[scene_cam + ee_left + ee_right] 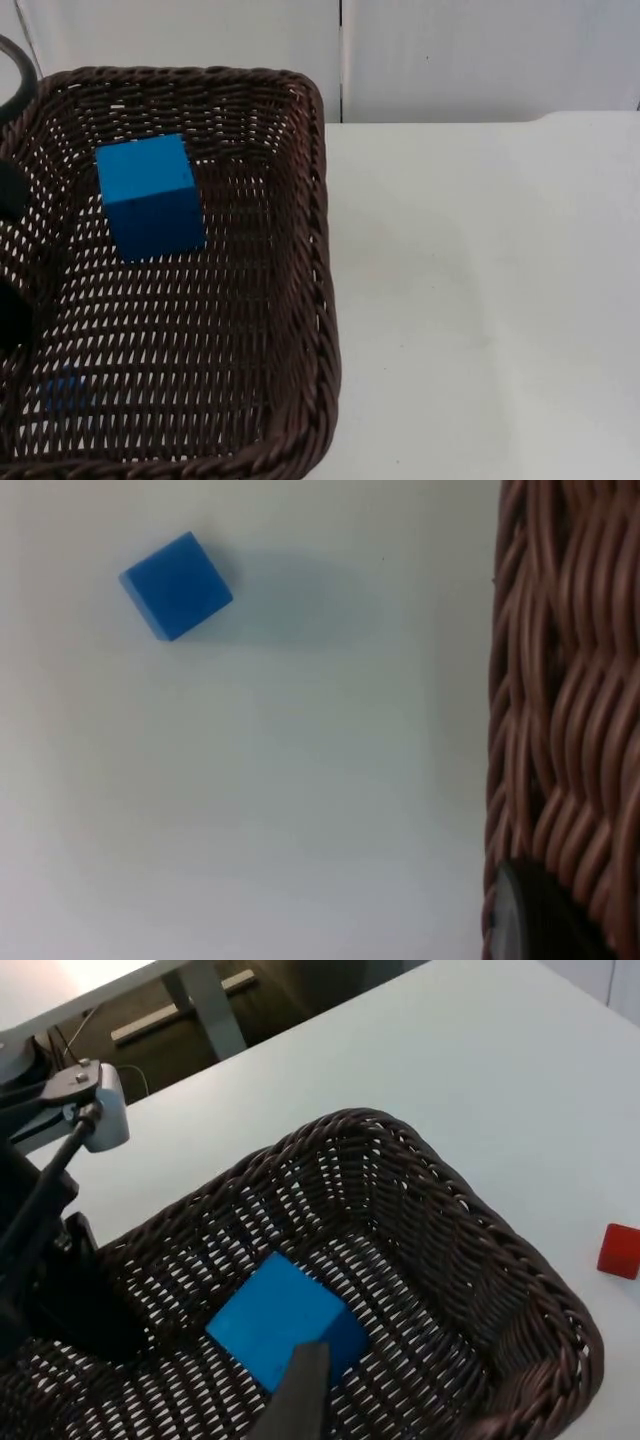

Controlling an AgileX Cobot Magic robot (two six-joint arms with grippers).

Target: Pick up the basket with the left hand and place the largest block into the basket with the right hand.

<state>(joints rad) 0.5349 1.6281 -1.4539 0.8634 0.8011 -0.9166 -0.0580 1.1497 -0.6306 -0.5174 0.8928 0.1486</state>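
Note:
A dark brown wicker basket (318,250) hangs raised off the table, held at its left rim by my left gripper (12,318), which is shut on that rim (560,720). One black fingertip (528,920) rests against the weave. The largest block, a blue cube (150,195), lies on the basket's floor toward the far left. From the right wrist view, the cube (280,1325) sits below my right gripper, whose fingertip (300,1395) hovers above it. That gripper is open and holds nothing.
A small blue cube (177,585) sits on the white table under the basket and shows faintly through the weave (65,392). A small red block (620,1250) lies on the table beside the basket. The grey partition wall (480,55) bounds the far edge.

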